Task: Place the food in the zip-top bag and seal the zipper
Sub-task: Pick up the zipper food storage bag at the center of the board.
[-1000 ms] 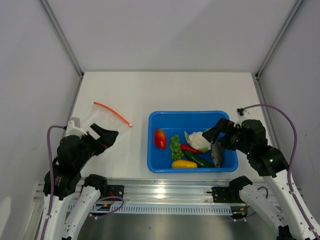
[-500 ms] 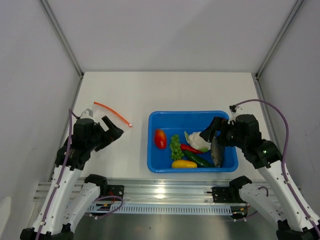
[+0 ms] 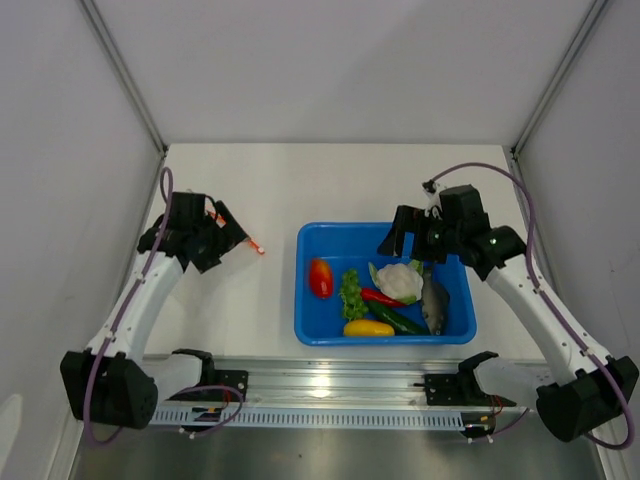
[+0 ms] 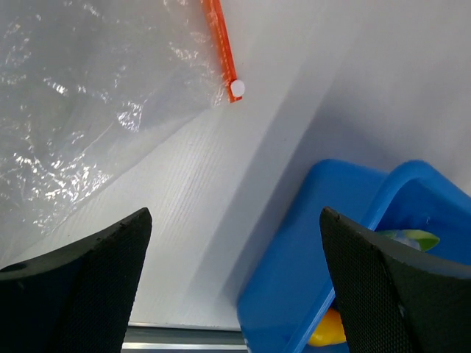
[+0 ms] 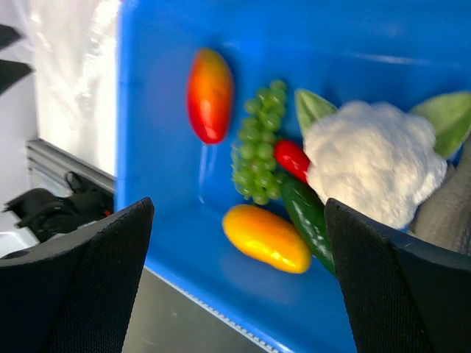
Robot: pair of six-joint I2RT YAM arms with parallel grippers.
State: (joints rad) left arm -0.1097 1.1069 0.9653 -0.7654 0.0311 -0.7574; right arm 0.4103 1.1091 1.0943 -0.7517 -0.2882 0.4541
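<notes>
Over the blue tray (image 3: pixel 385 228), right gripper (image 5: pixel 237 206) gaping, empty, above the food (image 5: pixel 372 158); left gripper (image 4: pixel 233 217) equally wide near the flat zip-top bag (image 4: pixel 88 110), left of the tray. Looks like the first pick: lower onto one piece, pinch, carry bagward.

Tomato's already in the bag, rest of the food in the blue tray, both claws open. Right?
No. The tomato lies in the blue tray with the rest of the food, not in the bag, as the top external view shows. The left claw and right claw are open.
</notes>
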